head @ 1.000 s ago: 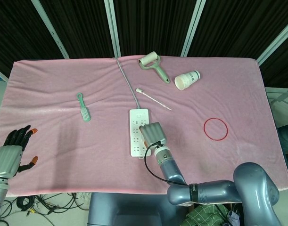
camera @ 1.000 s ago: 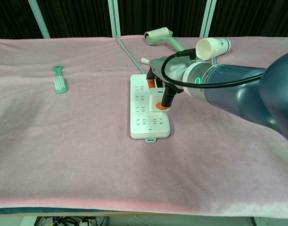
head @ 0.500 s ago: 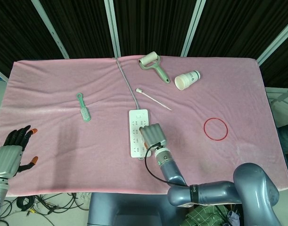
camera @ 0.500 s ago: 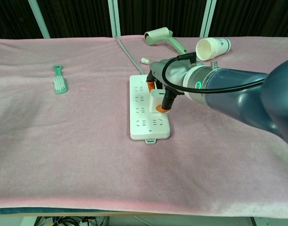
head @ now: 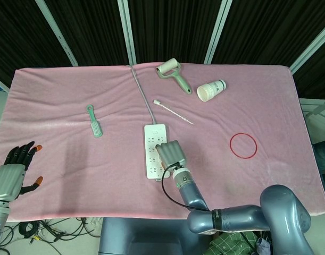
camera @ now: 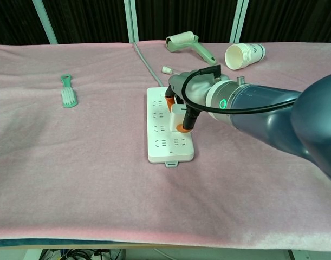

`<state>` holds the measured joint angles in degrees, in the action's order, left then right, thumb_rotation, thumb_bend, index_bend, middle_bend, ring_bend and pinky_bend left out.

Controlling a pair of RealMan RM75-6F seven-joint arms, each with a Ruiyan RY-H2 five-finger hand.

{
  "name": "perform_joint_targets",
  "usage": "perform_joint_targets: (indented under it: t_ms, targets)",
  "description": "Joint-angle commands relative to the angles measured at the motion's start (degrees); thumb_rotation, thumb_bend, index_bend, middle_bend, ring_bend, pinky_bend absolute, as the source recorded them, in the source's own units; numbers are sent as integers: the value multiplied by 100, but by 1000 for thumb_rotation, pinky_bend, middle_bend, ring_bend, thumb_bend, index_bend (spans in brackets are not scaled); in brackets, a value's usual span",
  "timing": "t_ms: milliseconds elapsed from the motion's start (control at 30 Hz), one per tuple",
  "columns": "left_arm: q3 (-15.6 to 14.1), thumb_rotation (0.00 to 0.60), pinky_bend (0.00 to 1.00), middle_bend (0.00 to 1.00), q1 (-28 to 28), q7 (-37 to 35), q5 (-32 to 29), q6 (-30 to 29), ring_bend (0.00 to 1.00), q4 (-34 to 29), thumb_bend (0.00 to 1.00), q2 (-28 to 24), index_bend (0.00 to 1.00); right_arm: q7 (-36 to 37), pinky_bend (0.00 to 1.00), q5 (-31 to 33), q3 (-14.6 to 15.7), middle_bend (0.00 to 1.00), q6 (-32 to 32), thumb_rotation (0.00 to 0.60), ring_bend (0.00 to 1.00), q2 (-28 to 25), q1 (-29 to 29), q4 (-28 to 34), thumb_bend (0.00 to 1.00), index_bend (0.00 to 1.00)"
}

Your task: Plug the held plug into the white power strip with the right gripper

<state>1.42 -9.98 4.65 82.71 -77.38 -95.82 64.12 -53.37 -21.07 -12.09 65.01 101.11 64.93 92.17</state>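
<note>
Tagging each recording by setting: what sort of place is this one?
Most likely a lab or test bench for robot teleoperation, not a home. A table under a pink cloth stands before black curtains with metal framing, and loose cables lie on the floor below.

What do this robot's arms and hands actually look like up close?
The arms are smooth, rounded blue-grey metal tubes. The right arm carries a small glowing green ring and a black cable looping to its wrist. The right hand has a silver-grey back and orange fingertip pads. The left hand has a silver back, black fingers and orange tips.
</note>
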Motion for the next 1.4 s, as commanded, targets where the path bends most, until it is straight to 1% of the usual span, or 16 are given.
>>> perform_joint_targets:
  t_ms: [33,300,1400]
  targets:
    - [0,600,0,0,0,0,2,-1,0,-2,297,0,91,-9,624,-6,4,886,-15,600,834,33,6,-34,452,1000]
    - [2,600,0,0,-2,-10,1,0,0,4,296,-4,91,-68,635,-53,39,897,-12,600,847,144,21,-151,458,1000]
    - [3,600,0,0,-2,-7,2,-3,0,7,297,-2,91,-217,640,-143,177,904,-69,600,852,311,-59,-219,464,1000]
